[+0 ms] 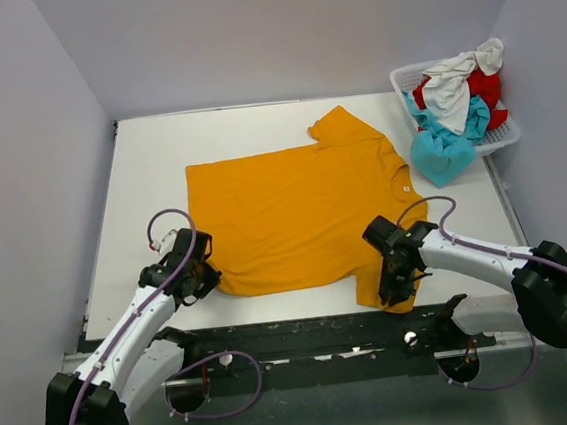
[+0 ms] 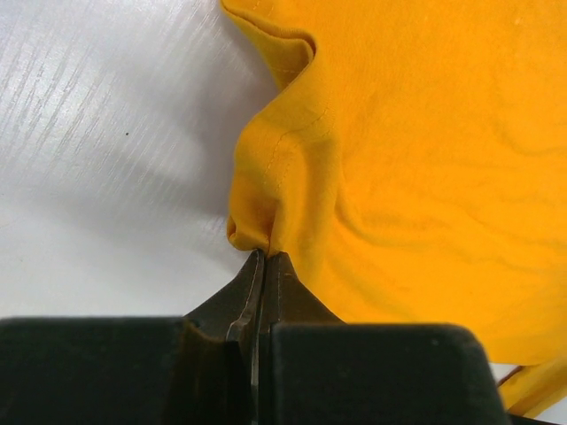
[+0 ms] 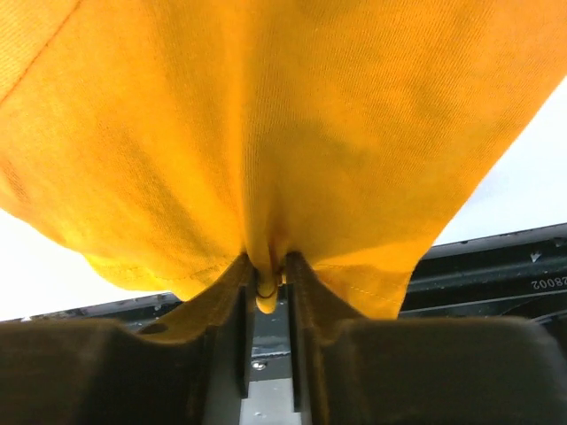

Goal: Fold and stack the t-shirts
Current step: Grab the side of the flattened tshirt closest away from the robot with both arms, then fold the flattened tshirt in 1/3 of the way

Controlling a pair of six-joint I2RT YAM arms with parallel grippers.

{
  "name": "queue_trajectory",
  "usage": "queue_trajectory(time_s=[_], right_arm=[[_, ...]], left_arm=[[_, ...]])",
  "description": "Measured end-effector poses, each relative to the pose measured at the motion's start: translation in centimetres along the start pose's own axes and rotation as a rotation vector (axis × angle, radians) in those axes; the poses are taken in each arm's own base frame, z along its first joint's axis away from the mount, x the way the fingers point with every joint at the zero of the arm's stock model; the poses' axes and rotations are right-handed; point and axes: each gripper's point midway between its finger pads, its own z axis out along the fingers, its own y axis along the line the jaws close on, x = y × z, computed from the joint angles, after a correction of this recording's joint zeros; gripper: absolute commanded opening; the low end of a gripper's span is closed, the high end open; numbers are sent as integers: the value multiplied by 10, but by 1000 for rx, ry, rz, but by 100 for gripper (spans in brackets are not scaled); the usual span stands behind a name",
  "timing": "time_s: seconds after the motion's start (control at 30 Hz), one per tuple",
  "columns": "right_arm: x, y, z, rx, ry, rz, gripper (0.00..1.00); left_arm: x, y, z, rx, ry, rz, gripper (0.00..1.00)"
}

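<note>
Orange shirt (image 1: 293,207) lies flat mid-frame on the worktop (image 1: 147,155). Left pincer (image 2: 266,257) is pinching its lower-left corner, and right pincer (image 3: 266,270) is closing on the lower-right sleeve.

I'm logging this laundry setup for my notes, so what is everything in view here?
orange t-shirt: one, mustard-orange, spread on the table
white t-shirt: one, white, top of the heap in the basket
red t-shirt: one, red, in the basket
turquoise t-shirt: one, turquoise, spilling over the basket's near side
basket: one, white, far right corner
table: one, white
left gripper: one, black, shut on the orange t-shirt's near left corner
right gripper: one, black, closing on its near right sleeve
</note>
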Motion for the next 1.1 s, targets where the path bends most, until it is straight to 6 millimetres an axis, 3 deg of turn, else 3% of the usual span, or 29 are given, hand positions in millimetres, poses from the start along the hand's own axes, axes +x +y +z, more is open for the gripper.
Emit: queue_trajectory(time_s=[0.07,0.1,0.3,0.6,0.7,0.9,1.1], right_arm=[[0,2,0,-11,-2,6,2],[0,2,-1,-15,-4,8,1],[-4,-1,-7,-28,-46,7,1],[-6,-7,-37,-65,-103,8,1],[-15,-6,-42,-63,-148,8,1],[-67,18,-73,-78,-356,-2,1],[-131,49,-114,-108,-590,-16,1]], left_arm=[[0,0,-1,4,-2,-1,0],[0,-1,-1,6,-3,-1,0],[0,3,-11,21,-12,-13,0],[8,19,-30,32,-15,-58,0],[12,21,-31,55,-13,-65,0],[17,14,-23,52,35,-54,0],[7,3,-23,39,35,-49,0]])
